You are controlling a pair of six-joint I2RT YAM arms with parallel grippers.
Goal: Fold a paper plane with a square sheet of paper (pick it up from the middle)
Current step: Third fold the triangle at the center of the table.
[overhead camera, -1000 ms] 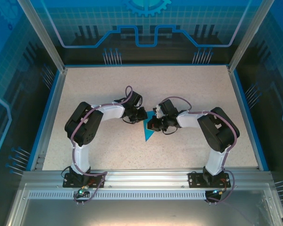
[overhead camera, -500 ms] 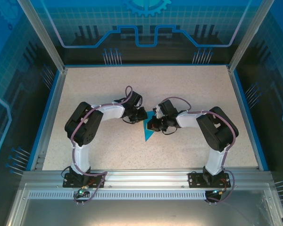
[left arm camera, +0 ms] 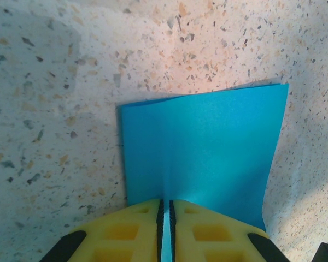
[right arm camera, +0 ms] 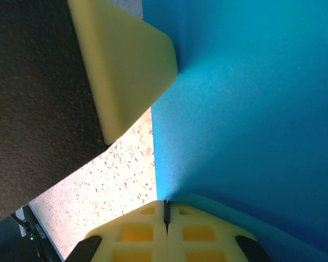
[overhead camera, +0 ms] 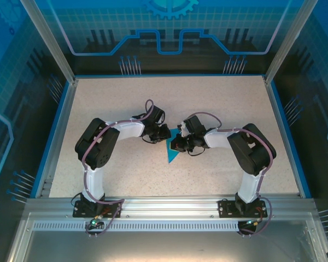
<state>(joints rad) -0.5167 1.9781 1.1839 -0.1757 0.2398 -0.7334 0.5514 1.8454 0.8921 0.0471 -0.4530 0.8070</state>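
The left jaws were slightly open at the paper plane (left arm camera: 202, 147), their yellow, waffle-moulded pads (left arm camera: 131, 229) close on either side of a thin raised crease. Ahead of them the smooth, matte blue paper lay flat on the speckled, stone-like surface (left arm camera: 54, 82). The right jaws' matching pads (right arm camera: 136, 234) were closed on another edge. From above, the plane showed as a narrow pointed wedge between both jaws.

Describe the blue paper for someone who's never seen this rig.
On the speckled beige table, look mid-surface. Held by the right pincer is the blue paper, folded to a point aimed at the near edge; it is the only blue thing on that surface.
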